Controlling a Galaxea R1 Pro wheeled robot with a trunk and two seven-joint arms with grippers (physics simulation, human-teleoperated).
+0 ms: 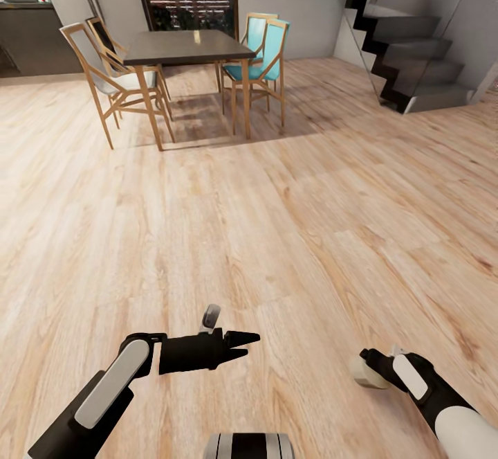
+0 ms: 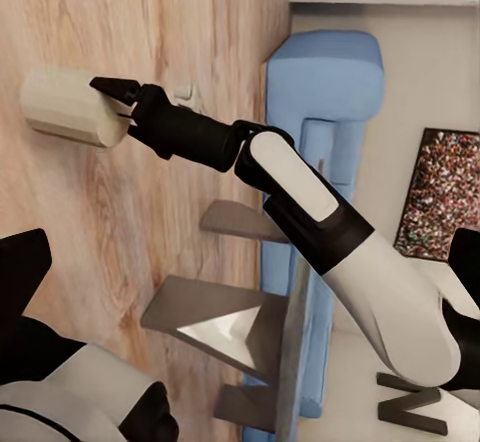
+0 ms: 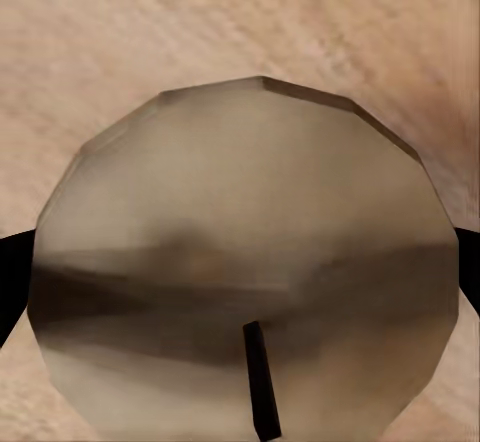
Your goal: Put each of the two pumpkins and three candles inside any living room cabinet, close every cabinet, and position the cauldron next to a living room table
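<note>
1. One candle [image 1: 364, 372] was all I could count from where I stood, a stubby beige lump carried low over the wooden floor [image 1: 277, 223] at the robot's right side.
2. Right gripper [image 1: 371, 364] was clamped on that candle, its dark fingers pressed against opposite sides; in the left wrist view the candle [image 2: 68, 108] stuck out past the fingertips like a short pale drum.
3. Up close in the right wrist view, the candle [image 3: 245, 262] showed a faceted, rounded end with a thin dark wick [image 3: 260, 377].
4. My guess was that it was light and stiff, waxy and a bit slick, so a firm squeeze across the flat of its sides looked the safest hold; pinching the rounded end would probably have let it squirt free.
5. It seemed sturdy enough not to crush, though a drop onto the boards could have chipped it.
6. Left gripper [image 1: 247, 345] carried nothing, pointing across the robot's front with its two fingers wide apart.
7. Zero pumpkins and no cauldron stood in front of us at that moment.
8. Further off I counted one dark dining table [image 1: 185, 46], two pale wood chairs [image 1: 97, 71] on one side and two teal chairs [image 1: 266, 50] on the other.
9. One dark staircase [image 1: 408, 37] climbed the far right wall.
</note>
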